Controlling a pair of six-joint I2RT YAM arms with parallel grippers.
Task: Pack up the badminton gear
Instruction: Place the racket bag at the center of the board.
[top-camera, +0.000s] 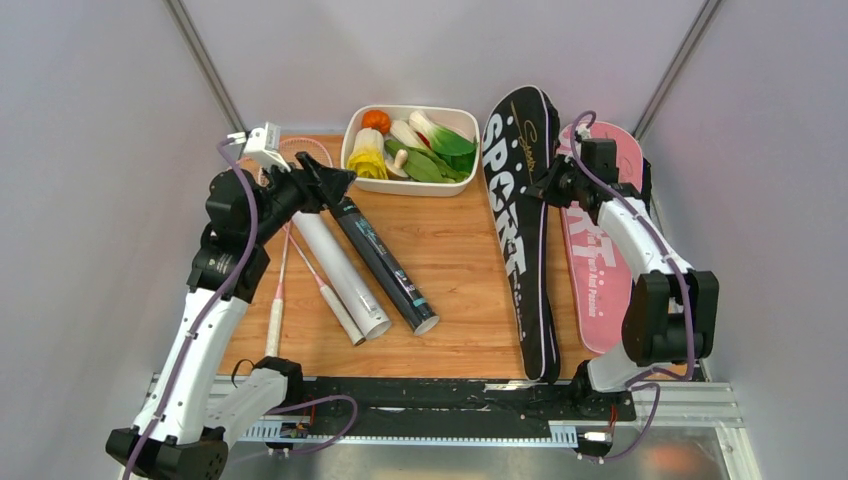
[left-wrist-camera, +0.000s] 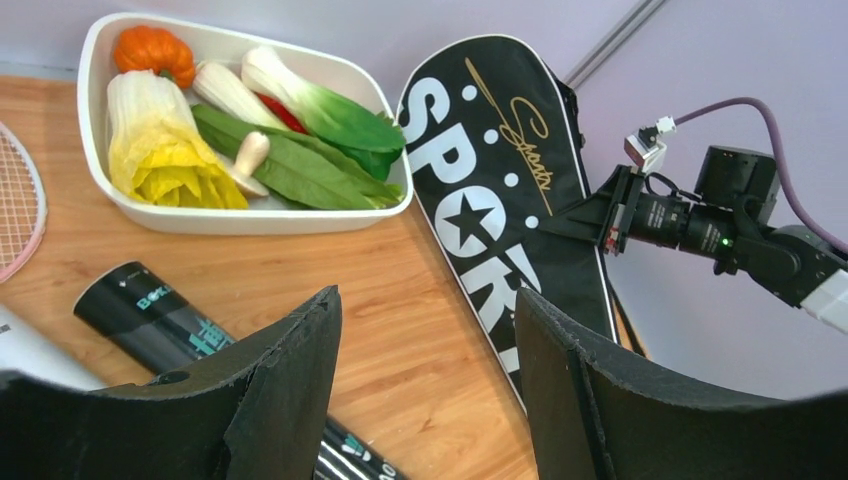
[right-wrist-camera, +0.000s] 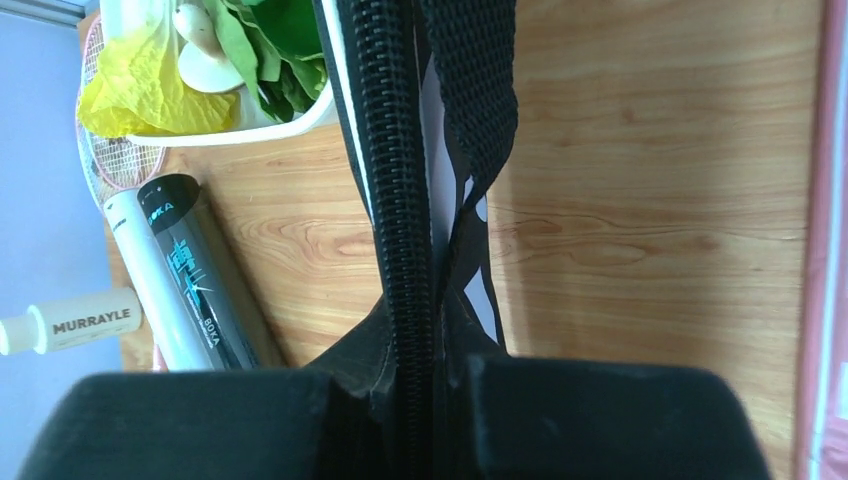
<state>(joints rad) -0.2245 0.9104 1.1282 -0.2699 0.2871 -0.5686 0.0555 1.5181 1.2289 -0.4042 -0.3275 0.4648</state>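
Observation:
The black "SPORT" cover (top-camera: 520, 230) lies lengthwise right of centre, with the pink cover (top-camera: 600, 260) beside it. My right gripper (top-camera: 548, 190) is shut on the black cover's zipper edge (right-wrist-camera: 395, 200), which runs up from between the fingers. A black tube (top-camera: 385, 265) and a white tube (top-camera: 340, 275) lie side by side at centre-left. Two racquets (top-camera: 280, 290) lie left of them, with a pink head (left-wrist-camera: 15, 200). My left gripper (left-wrist-camera: 428, 340) is open and empty, above the black tube's far end (left-wrist-camera: 140, 310). No shuttlecocks show.
A white tray (top-camera: 352, 140) of toy vegetables stands at the back centre, just behind the left gripper. A cream cylinder lettered "MURRAYLE" (right-wrist-camera: 75, 320) shows at the table's left edge. Bare wood lies between the tubes and the black cover.

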